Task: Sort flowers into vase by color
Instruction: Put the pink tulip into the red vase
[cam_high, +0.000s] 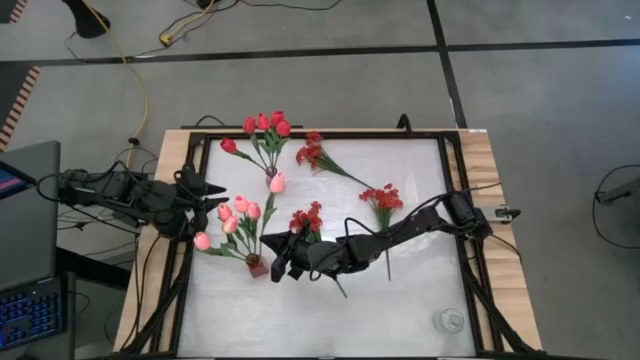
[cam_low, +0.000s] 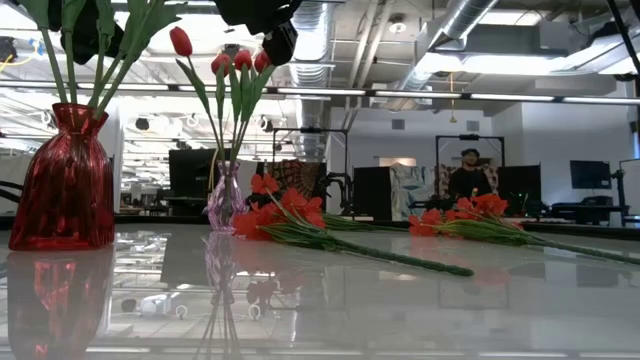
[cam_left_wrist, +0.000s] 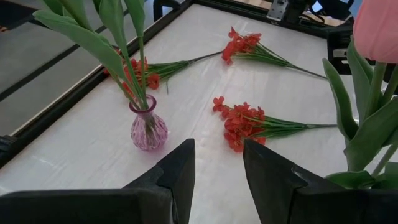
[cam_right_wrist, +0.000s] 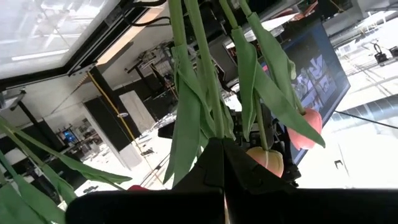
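Right gripper (cam_high: 278, 254): fingers closed, apparently pinching pink tulip stems (cam_right_wrist: 208, 93) above the red vase (cam_high: 257, 265). Left gripper (cam_high: 212, 190): fingers parted, empty, beyond that vase.

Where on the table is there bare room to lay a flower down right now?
The widest bare stretch runs along the near edge, below the right gripper and left of the small clear object. There is also room at the far right, beyond the right spray. It is crowded around the red vase, purple vase and left gripper.
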